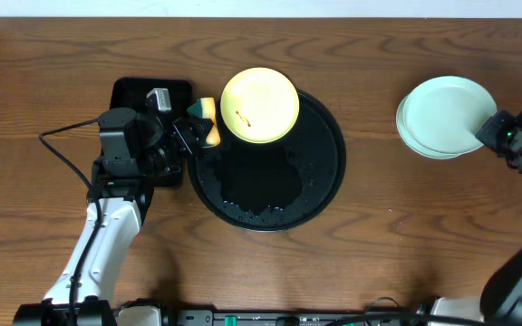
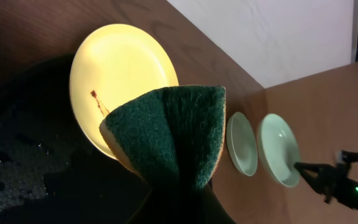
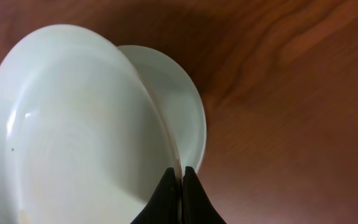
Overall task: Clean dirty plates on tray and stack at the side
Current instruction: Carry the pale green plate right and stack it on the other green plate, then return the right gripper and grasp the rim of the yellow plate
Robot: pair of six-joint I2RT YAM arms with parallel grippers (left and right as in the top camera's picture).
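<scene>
Wood-grain surface [image 1: 379, 208], white wall [image 2: 278, 31] behind. Centre: black tray [image 1: 320, 172], yellow plate [image 1: 259, 104] at its far rim, left pincer [image 1: 195, 129] clenching a sponge [image 2: 173, 137]. Right edge: two mint plates [image 1: 442, 113], right pincer [image 3: 181, 180] clamping the upper.

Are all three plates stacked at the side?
No, the yellow plate lies on the round tray; only two green plates are aside.

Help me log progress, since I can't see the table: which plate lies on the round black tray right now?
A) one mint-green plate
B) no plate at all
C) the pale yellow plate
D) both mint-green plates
C: the yellow plate, brown smear showing, sits on the round black tray, while both mint-green plates are off to the right, one on the tabletop, the other held above it.
</scene>
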